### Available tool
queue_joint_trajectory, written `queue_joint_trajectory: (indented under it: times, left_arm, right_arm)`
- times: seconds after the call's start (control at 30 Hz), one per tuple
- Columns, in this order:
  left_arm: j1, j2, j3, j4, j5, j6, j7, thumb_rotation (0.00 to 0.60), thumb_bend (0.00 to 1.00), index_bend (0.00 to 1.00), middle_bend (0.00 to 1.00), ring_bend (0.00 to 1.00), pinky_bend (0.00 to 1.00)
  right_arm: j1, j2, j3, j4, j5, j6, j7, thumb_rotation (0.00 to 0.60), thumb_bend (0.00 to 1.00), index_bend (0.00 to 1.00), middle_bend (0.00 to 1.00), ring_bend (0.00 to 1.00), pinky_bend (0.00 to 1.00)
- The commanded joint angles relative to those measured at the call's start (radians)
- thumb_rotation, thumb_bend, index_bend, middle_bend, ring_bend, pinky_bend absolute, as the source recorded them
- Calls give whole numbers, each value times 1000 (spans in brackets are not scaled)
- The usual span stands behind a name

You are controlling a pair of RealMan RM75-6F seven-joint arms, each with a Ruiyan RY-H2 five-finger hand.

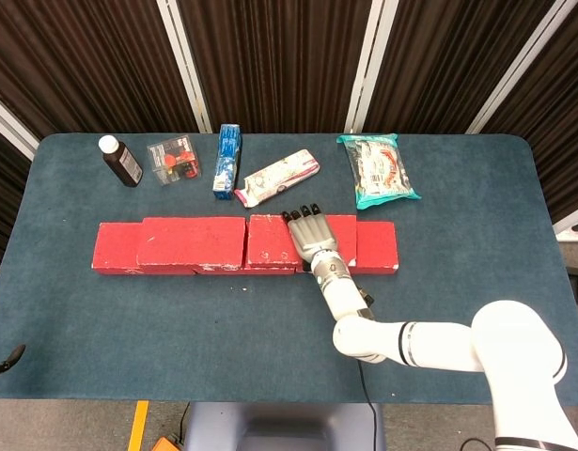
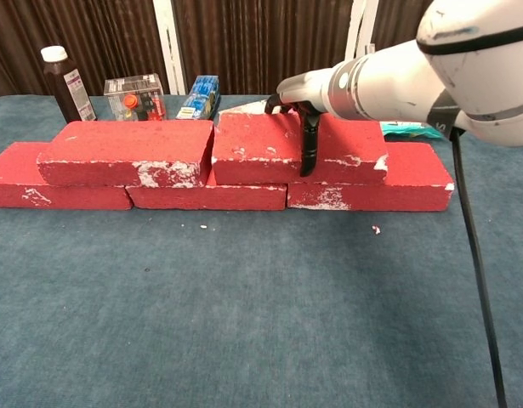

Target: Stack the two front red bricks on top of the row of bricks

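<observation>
1. Only the right hand (image 1: 314, 240) is fully shown; the left hand lies outside the chest view, with just a dark tip at the left edge of the head view, and the right arm is cut off at the frame edge in the chest view.
2. The right hand (image 2: 302, 93) is laid over the right upper brick (image 2: 297, 147), with the thumb hanging down the brick's front face and the fingers (image 1: 303, 214) reaching over its far edge, so the brick is gripped. The far side of the grip is hidden from the chest view.
3. The right upper brick is seen resting on the bottom row of bricks (image 2: 370, 189), its left end just beside, perhaps touching, the left upper brick (image 2: 125, 151); whether a gap remains cannot be told.
4. The left upper brick (image 1: 191, 241) is seen lying flat on the row, free of any hand.
5. The middle of the bottom row is largely covered by the two upper bricks.
6. Behind the bricks a clear box (image 1: 173, 160) is seen holding red and dark items too small to identify.
7. A brown bottle (image 1: 120, 161) with a white cap, a blue carton (image 1: 226, 160), a white packet (image 1: 277, 177) and a teal snack bag (image 1: 378, 168) are set along the back of the table (image 1: 476, 282).
</observation>
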Motion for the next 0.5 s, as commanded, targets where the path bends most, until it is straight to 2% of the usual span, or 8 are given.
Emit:
queue_joint_trajectory:
  times: [0.03, 0.5]
  left_arm:
    - [1, 0, -1, 1, -1, 0, -2, 600, 182, 0, 0, 0, 11]
    - [4, 1, -4, -2, -3, 0, 3, 600, 183, 0, 0, 0, 11]
  right_arm:
    - [5, -2, -2, 6, 3, -2, 3, 600, 472, 309, 304, 148, 0]
    - [30, -6, -3, 13, 20, 9, 3, 600, 472, 313, 304, 147, 0]
